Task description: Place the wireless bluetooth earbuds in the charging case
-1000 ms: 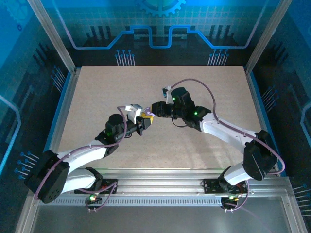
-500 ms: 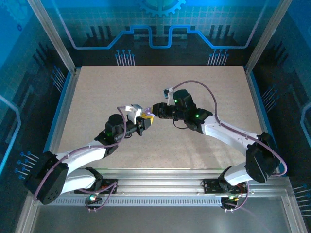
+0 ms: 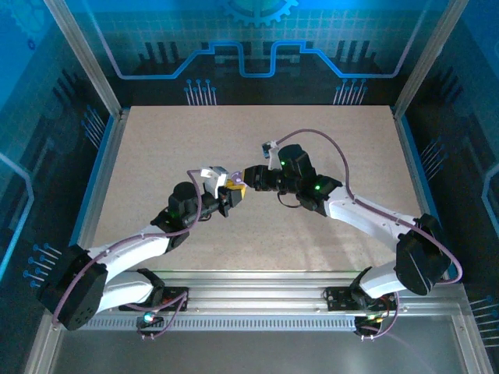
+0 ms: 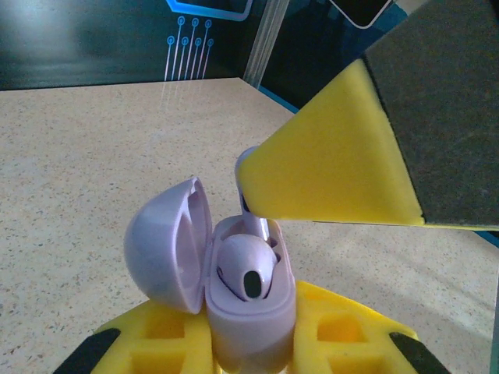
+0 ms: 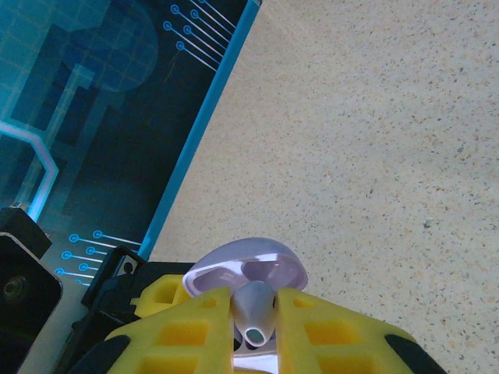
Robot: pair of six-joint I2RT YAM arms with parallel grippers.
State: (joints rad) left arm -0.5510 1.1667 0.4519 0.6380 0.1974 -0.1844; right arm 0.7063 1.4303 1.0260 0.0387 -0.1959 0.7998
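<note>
The lavender charging case (image 4: 251,315) stands with its lid (image 4: 165,243) swung open to the left, and my left gripper (image 4: 249,347) is shut on its base. One purple earbud (image 4: 248,269) sits in the near socket. My right gripper (image 5: 256,315) is shut on a second earbud (image 5: 257,305). It holds this one just above the open case (image 5: 248,269), and its stem (image 4: 257,224) reaches down into the far socket. In the top view the left gripper (image 3: 231,192) and right gripper (image 3: 248,178) meet tip to tip above mid-table.
The speckled beige table (image 3: 257,140) lies below both grippers. A blue-lit wall (image 5: 93,125) runs along its edge, and metal frame posts (image 3: 86,58) stand at the corners.
The right arm's wrist and forearm have swung slightly to the right and nearer, while its fingertips stay at the case. The left arm holds still.
</note>
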